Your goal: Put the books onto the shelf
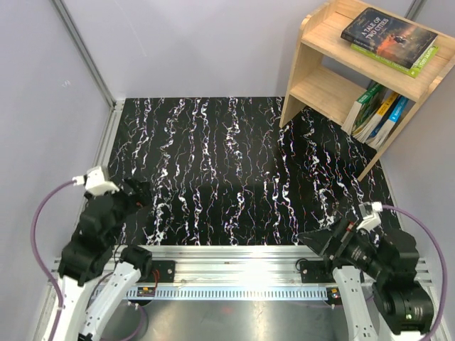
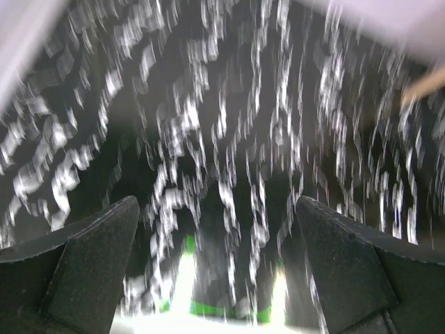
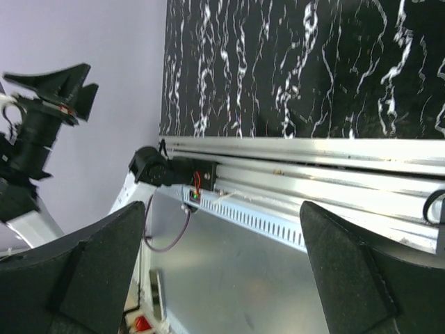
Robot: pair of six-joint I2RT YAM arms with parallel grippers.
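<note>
Both spread wide and empty, our left gripper (image 1: 136, 193) and right gripper (image 1: 318, 241) hover by their bases while the books (image 1: 387, 35) sit on the shelf (image 1: 307, 57), two flat on top, others leaning below, so we reckon nothing's left to fetch.

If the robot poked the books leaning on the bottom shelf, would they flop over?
Probably yes. The leaning books stand tilted, not upright, and there is bare board beside them on the shelf, so a nudge would likely slide or topple them. They look thin, so they are probably light and a bit bendy.
</note>
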